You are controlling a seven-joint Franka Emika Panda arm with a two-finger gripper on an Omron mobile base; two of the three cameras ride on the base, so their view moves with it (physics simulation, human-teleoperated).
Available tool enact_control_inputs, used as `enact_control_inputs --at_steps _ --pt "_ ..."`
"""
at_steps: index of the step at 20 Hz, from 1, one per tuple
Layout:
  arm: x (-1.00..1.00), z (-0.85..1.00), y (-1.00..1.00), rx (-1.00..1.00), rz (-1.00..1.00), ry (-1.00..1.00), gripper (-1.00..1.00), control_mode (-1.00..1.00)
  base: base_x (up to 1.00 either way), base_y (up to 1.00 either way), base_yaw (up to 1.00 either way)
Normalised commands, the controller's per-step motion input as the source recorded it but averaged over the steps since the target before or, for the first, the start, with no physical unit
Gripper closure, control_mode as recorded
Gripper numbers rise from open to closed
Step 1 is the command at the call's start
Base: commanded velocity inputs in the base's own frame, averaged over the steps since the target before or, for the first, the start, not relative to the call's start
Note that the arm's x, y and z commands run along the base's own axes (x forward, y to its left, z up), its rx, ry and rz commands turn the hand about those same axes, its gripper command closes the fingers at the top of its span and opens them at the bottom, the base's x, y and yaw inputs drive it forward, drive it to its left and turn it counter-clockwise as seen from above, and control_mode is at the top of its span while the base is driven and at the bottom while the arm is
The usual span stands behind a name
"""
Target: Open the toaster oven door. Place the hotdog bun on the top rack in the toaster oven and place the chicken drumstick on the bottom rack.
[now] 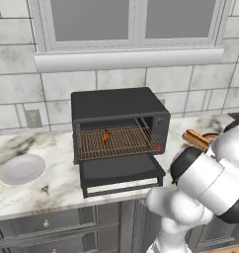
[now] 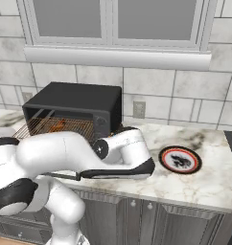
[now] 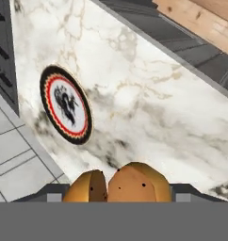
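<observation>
Toaster oven (image 1: 119, 106), black and boxy, sits on the marble worktop (image 1: 37, 190) with its door (image 1: 120, 170) dropped flat in front. We see a small reddish drumstick (image 1: 106, 137) lying on a wire rack (image 1: 119, 143) inside; which of the two racks we cannot tell. The hotdog bun (image 3: 119, 182) sits between the tips of the end effector (image 3: 117, 193), whose jaws stand wide around it and appear to grip it, above the worktop near a round patterned plate (image 3: 65, 104). The bun's tan end also shows right of the oven (image 1: 196, 139). We judge the risk ahead is the long bun striking the oven frame or the open door on entry, or slipping from a loose hold. It could also land on the rack already holding the drumstick.
</observation>
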Motion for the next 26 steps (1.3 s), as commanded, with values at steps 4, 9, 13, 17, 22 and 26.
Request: enact_control_inputs --at_steps 4,9,13,17,22,26 --pt "0.03 0.95 1.00 0.00 0.35 0.20 1.00 -1.00 0.00 0.00 0.00" --pt "0.41 0.79 0.94 0.00 0.31 0.23 1.00 -1.00 0.00 0.00 0.00" --pt "0.87 0.78 0.72 0.00 0.25 0.26 1.00 -1.00 0.00 0.00 0.00" --pt "0.79 0.17 0.72 0.01 0.24 0.43 1.00 -1.00 0.00 0.00 0.00" --pt "0.44 0.00 0.58 0.02 0.19 0.40 1.00 -1.00 0.00 0.00 0.00" --pt "-0.31 0.47 0.25 0.01 0.09 0.24 1.00 -1.00 0.00 0.00 0.00"
